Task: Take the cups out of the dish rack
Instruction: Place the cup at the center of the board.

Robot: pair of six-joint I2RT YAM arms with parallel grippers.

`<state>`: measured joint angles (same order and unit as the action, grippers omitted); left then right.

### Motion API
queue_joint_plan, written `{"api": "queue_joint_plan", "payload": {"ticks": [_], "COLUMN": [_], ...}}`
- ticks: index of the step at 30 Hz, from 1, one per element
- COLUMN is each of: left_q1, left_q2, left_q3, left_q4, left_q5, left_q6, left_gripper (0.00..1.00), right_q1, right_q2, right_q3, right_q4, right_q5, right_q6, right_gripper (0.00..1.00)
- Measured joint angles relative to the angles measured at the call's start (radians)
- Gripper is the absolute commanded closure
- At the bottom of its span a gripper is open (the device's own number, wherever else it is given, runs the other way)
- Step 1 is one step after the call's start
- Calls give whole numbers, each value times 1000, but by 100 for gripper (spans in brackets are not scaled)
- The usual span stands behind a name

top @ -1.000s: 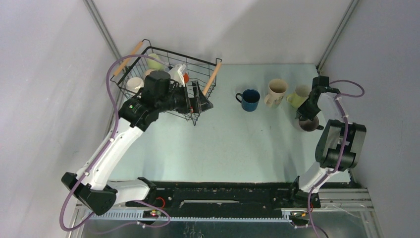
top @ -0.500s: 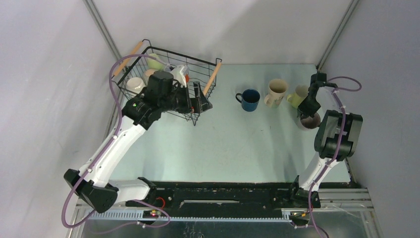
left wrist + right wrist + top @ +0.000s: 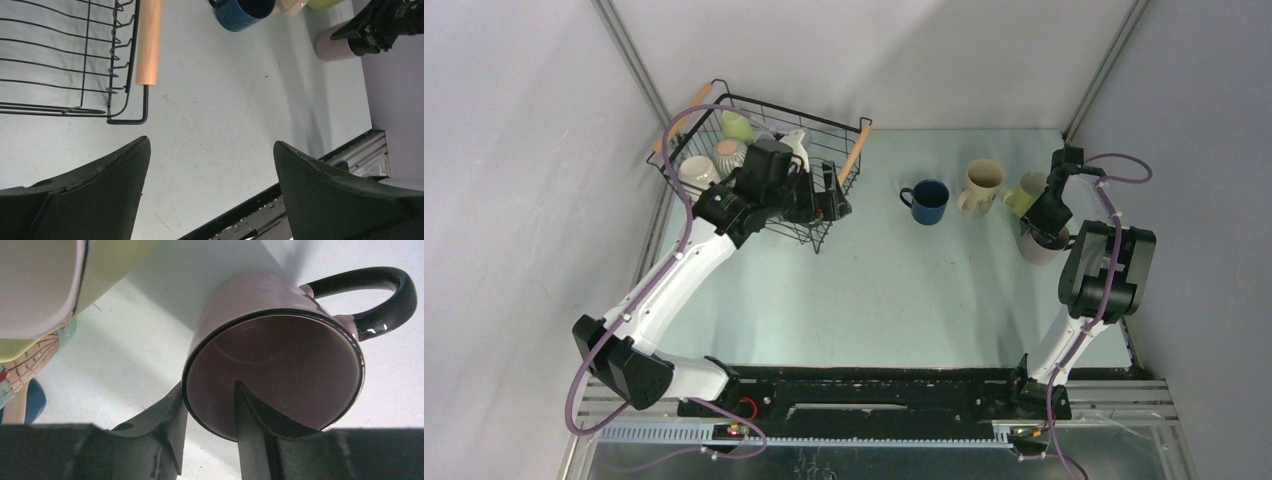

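Observation:
The dish rack (image 3: 852, 160) stands at the far left with a pale green cup (image 3: 736, 124), a ribbed cup (image 3: 729, 155) and a cream cup (image 3: 694, 170) inside. My left gripper (image 3: 832, 196) is open and empty at the rack's near right corner; its wrist view (image 3: 210, 150) shows the rack's wooden handle (image 3: 148, 42). On the table to the right stand a navy mug (image 3: 927, 200), a cream mug (image 3: 982, 185), a pale green mug (image 3: 1027, 195) and a mauve mug (image 3: 1041, 247). My right gripper (image 3: 209, 385) is slightly open, straddling the mauve mug's (image 3: 280, 365) rim, one finger inside.
The mauve mug has a black handle (image 3: 385, 285) pointing away from my fingers. The pale green mug (image 3: 60, 280) stands close behind it. Grey walls close in the table on the left, back and right. The black base rail (image 3: 874, 390) runs along the near edge.
My left arm has swung right and farther over the rack, uncovering the ribbed cup. My right wrist has pulled slightly back, and the mauve mug has shifted a little with it.

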<state>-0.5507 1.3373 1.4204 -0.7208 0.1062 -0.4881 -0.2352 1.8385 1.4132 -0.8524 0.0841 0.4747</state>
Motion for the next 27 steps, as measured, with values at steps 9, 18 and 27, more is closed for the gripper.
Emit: {"api": "queue_joint_plan", "payload": {"ticks": [9,18,27], "left_q1": [0,35,76], "left_q2": [3,20,78], "left_q3": [43,80,174], "left_q4": [-10,-61,-126], "left_q5": [-64,-132,-245], "left_q6": [0,-11,-39], "left_gripper": [0,0,0], "right_q1": [0,0,10], "right_q2": [-22,-118,-260], "right_q3": [0,0,-5], "right_q4": [-1,-4,-34], "right_q5": [-26,-41,-55], "right_q6": [-5,-6,-9], "right_gripper": [33,10,0]}}
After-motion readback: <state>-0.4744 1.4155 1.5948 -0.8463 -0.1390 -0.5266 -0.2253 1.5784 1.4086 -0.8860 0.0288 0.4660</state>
